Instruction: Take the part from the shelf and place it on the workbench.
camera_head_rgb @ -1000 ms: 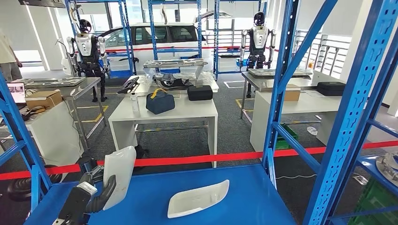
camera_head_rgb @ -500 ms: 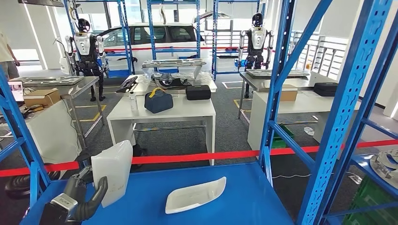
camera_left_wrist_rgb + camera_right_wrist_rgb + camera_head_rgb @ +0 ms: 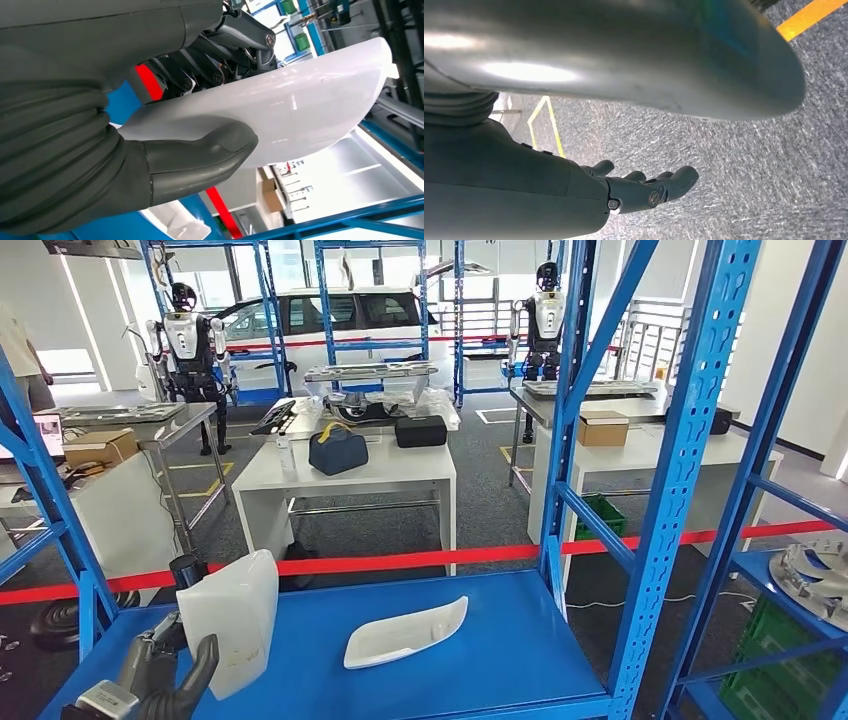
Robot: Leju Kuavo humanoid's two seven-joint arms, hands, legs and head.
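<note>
My left hand [image 3: 165,675] grips a white curved plastic part [image 3: 235,618] and holds it upright above the left end of the blue shelf [image 3: 480,660]. In the left wrist view the thumb [image 3: 200,160] presses one face of the part [image 3: 300,110] and the dark fingers [image 3: 220,45] clamp the other. A second white part [image 3: 405,632] lies flat on the shelf deck, to the right of the held one. My right hand [image 3: 644,190] hangs over grey carpet, its fingers apart and holding nothing.
Blue shelf uprights [image 3: 690,440] and diagonal braces stand at the right and an upright [image 3: 50,500] at the left. Red tape [image 3: 400,561] runs across behind the shelf. A white table [image 3: 350,475] with a dark bag stands beyond it. A person [image 3: 25,360] stands at far left.
The whole view has shifted as the camera moved. My left hand and the held part have drawn back toward me and sit lower in the picture.
</note>
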